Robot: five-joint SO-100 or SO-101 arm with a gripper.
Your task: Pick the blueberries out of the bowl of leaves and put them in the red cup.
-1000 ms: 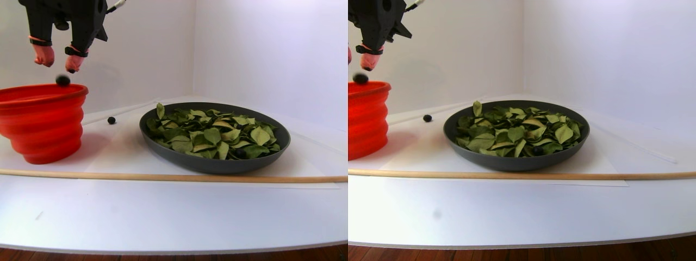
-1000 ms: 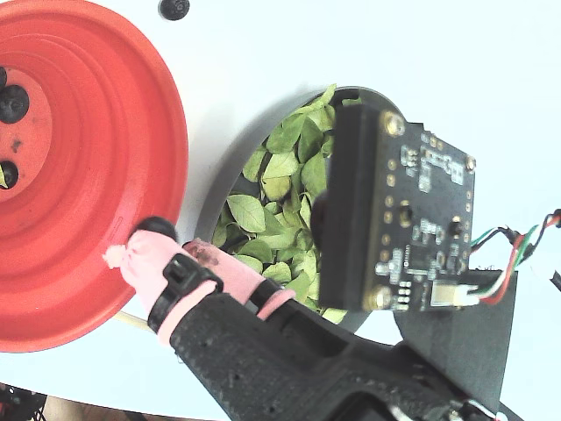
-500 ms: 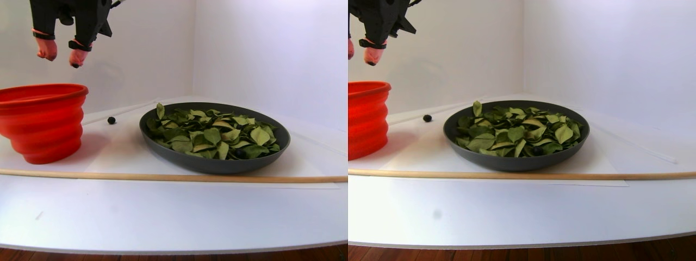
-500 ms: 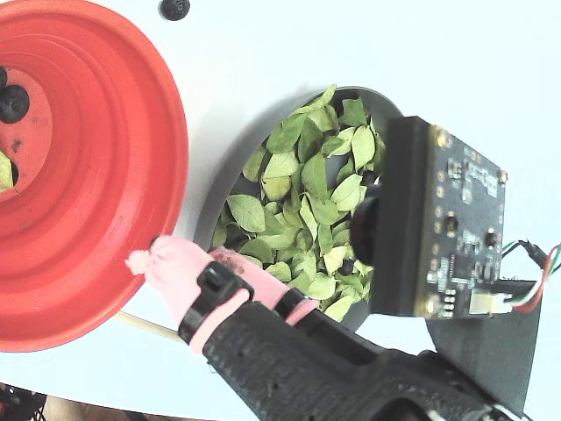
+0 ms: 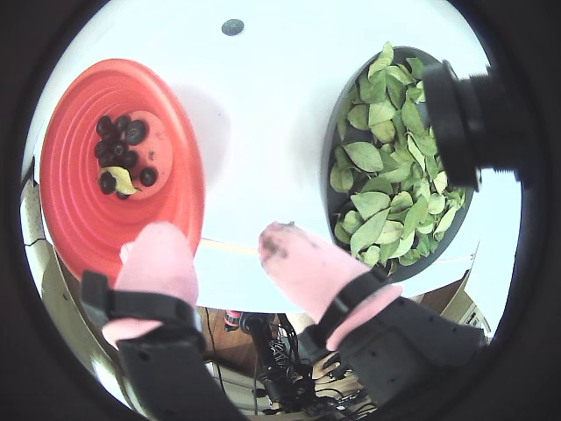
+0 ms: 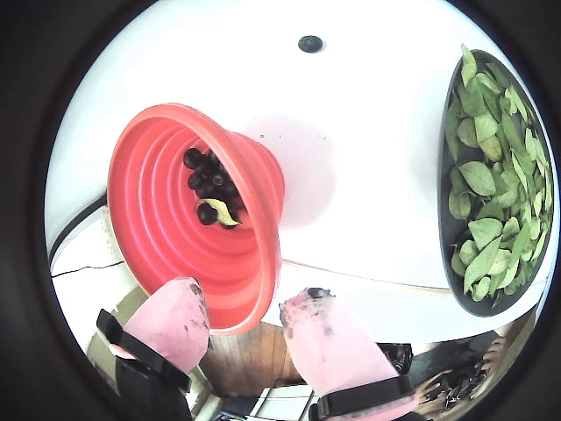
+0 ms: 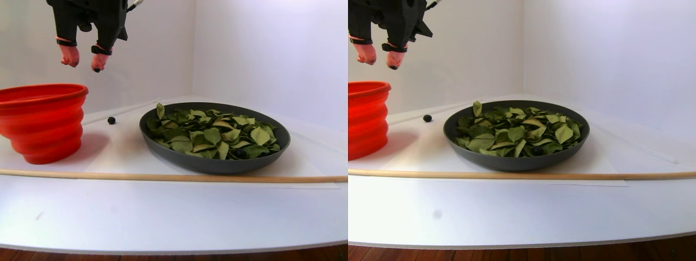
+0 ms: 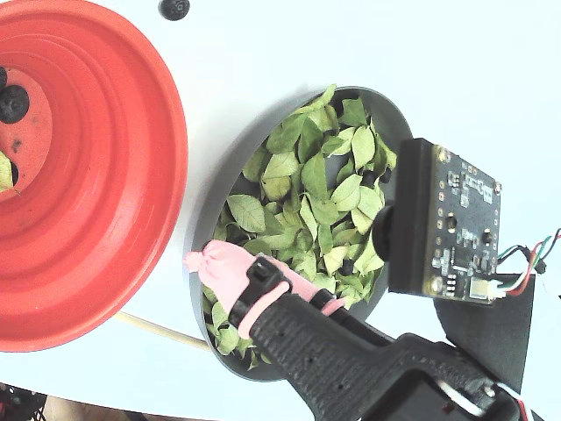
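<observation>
Gripper point(image 7: 84, 61) open and empty, now high between red cup point(image 7: 43, 122) and bowl point(image 7: 215, 163).
A second ago it hung over the cup rim with a berry dropping; now shifted toward the bowl, pink-wrapped fingers point(image 5: 302, 263) apart. Blueberries point(image 5: 123, 153) sit in the cup with one leaf; leaves point(image 8: 307, 202) fill the bowl; stray berry point(image 7: 111, 120) on white table point(image 7: 174, 212), wooden rod point(image 7: 163, 176) in front. White walls. No readable writing.

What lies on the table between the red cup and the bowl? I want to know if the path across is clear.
Bare white table. In a wrist view the strip between the red cup and the bowl holds nothing; a stray blueberry sits farther back.
</observation>
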